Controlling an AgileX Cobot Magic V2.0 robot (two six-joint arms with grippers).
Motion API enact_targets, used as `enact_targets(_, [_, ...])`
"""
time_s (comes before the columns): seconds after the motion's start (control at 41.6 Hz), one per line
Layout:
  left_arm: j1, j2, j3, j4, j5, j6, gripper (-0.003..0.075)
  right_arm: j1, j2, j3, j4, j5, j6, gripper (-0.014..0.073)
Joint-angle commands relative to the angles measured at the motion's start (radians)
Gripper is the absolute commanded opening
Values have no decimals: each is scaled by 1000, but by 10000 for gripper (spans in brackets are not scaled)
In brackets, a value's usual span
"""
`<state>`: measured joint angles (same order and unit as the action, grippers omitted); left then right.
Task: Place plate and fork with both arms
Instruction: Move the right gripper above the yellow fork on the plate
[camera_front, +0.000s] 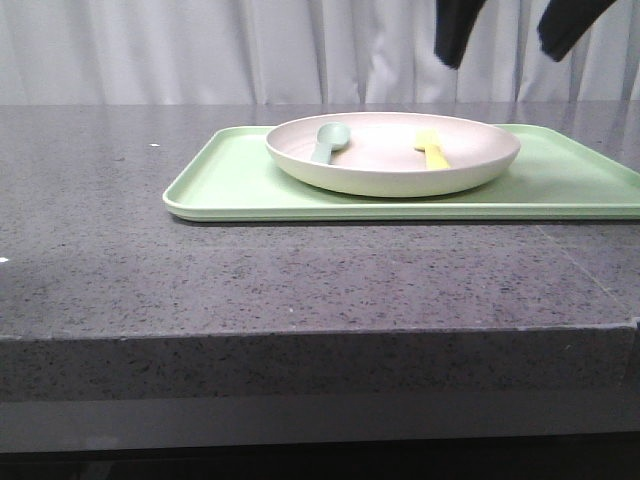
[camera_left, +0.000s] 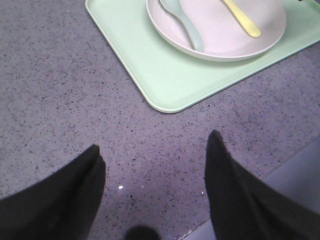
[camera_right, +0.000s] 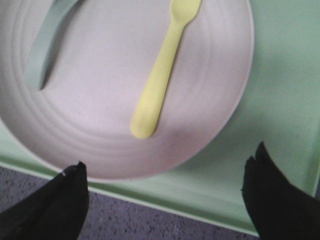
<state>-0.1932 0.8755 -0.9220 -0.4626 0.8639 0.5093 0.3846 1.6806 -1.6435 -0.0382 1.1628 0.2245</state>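
Altogether, one plate (camera_front: 392, 155), one fork (camera_front: 433, 149), one spoon (camera_front: 328, 142) and one light-green tray (camera_front: 230, 185) are counted on the table (camera_front: 200, 280). Fork and spoon are seen lying in the plate, which rests on the tray. The fork's tines are cut off in both wrist views. Left gripper (camera_left: 155, 150) and right gripper (camera_right: 167, 172) are both spread apart, holding nothing.

So, the count: one plate (camera_front: 392, 168) was seen, sat on one light-green tray (camera_front: 240, 185). Two utensils were counted inside the plate, namely one yellow fork (camera_right: 162, 75) and one blue-green spoon (camera_front: 328, 142). Two black hands were spotted too, the left hand (camera_left: 155, 150) and the right hand (camera_right: 165, 172), two fingers apiece, so four fingers total. One table (camera_front: 200, 280) was under it all.
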Motion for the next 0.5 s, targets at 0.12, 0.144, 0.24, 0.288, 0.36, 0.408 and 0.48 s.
enact_targets(0.12, [1, -4, -26, -39, -62, -1, 432, -4, 134, -220, -42, 43, 53, 633])
enact_targets(0.144, [1, -4, -26, -39, -62, -1, 432, -6, 149, -235, -42, 50, 56, 633])
enact_targets(0.24, [1, -4, -26, -39, -68, -1, 432, -12, 200, -290, -42, 62, 70, 633])
enact_targets(0.288, [1, -4, -26, -39, -70, -1, 432, -14, 225, -309, -42, 58, 77, 633])
enact_targets(0.36, [1, -4, -26, -39, -70, -1, 432, -17, 248, -323, -42, 44, 79, 633])
enact_targets(0.408, [1, -4, -26, -39, -70, -1, 432, -23, 257, -326, -42, 35, 88, 633])
enact_targets(0.48, [1, -4, -26, -39, -70, -1, 432, -31, 269, -326, -42, 31, 101, 633])
